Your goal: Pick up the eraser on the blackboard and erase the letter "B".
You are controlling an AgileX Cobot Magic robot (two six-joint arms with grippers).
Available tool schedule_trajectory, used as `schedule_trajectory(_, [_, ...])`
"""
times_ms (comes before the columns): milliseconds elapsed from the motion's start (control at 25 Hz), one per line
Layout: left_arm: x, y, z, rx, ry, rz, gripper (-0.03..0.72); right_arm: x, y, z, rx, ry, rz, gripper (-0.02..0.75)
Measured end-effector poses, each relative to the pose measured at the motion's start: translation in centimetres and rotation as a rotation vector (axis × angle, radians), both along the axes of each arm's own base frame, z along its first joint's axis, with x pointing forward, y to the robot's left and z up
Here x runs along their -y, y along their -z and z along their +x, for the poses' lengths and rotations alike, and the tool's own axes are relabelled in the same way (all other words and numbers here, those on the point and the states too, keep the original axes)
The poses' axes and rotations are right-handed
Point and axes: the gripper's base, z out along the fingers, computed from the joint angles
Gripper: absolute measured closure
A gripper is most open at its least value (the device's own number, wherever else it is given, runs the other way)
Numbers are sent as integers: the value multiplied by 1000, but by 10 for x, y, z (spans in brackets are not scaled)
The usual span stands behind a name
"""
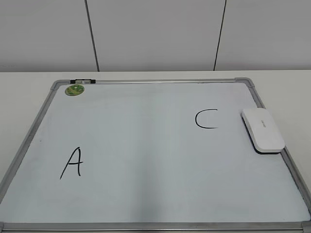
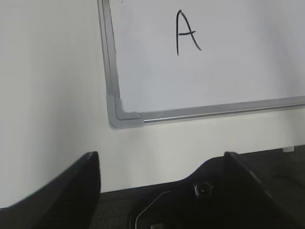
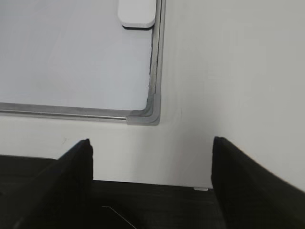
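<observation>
Right gripper (image 3: 152, 143) spread wide and empty, low over the table (image 3: 228, 71) by its near edge, just off the blackboard's (image 3: 147, 117) near right corner. Left gripper (image 2: 160, 155) likewise apart and empty off the near left corner. Further in: "A" (image 1: 72, 163) near left, eraser (image 1: 263, 130) flat against the right frame beside "C" (image 1: 206, 119), green magnet (image 1: 75, 89) at the far left corner. No "B" visible anywhere; probably already wiped. If wiping remains, best to descend with the right gripper and pinch the eraser's long sides squarely.
</observation>
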Motion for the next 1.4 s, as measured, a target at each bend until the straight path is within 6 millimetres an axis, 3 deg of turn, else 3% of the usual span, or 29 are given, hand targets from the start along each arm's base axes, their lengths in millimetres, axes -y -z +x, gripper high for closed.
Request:
schedule_trajectory(240, [-2,24,6,-21,-19,9,115,0,23,9,-29,0,-9,146])
schedule_trajectory(640, [-12,24,10,29,-49,125,121,2,25,15,18,8,-37,146])
schedule_trajectory(1400, [-12,29,10,13,-49,131,123,1,27,15,12,6,-32,146])
